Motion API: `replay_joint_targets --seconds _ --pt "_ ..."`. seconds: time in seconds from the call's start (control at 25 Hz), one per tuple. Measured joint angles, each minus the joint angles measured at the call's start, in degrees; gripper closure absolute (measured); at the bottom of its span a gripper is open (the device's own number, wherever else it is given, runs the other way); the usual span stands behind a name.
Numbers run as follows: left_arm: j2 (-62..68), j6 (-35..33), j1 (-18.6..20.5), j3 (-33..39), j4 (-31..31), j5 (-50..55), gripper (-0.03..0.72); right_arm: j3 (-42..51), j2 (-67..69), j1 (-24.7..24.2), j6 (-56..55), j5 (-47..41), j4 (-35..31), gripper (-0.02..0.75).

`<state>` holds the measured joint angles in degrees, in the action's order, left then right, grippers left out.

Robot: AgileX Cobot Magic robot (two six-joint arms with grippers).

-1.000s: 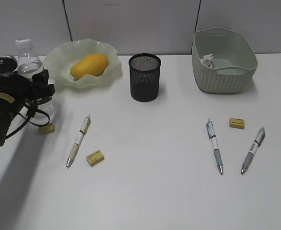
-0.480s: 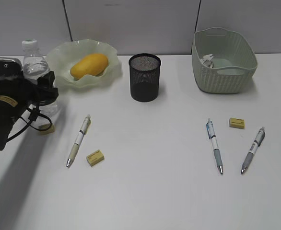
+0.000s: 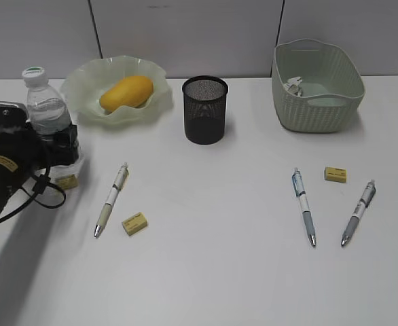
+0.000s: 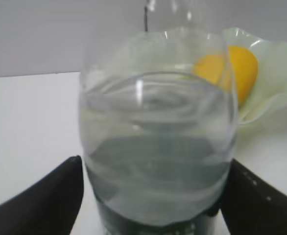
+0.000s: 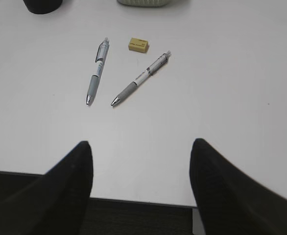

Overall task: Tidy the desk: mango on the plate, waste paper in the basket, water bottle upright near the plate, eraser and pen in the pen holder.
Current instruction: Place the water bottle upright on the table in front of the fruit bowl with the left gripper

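Right gripper point(image 5: 141, 147), over the near edge of the desk point(image 3: 219, 272): jaws wide apart, nothing between them.

Left gripper point(image 4: 154, 164), at the desk's left edge: fingers flanked the water bottle point(image 3: 44, 109) low on its body. Whether they pressed it or stood just clear could not be told.

Bottle: upright, clear, white cap, dark green label, holding water. Judged moderately heavy, thin-walled, smooth, liable to slip or dent. Best hold: the labelled lower body.

Just behind, toward the far left corner: the wavy-rimmed plate point(image 3: 83, 75), carrying the mango point(image 3: 125, 92).
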<state>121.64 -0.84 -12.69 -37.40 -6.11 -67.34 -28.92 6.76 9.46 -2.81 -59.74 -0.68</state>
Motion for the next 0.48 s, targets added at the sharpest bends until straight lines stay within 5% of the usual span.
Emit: replay_joint_targets --seconds 0.48 --pt "-10.76 0.05 0.00 10.30 1.92 5.49 0.025 0.00 0.00 0.00 0.00 0.00 0.00 0.243"
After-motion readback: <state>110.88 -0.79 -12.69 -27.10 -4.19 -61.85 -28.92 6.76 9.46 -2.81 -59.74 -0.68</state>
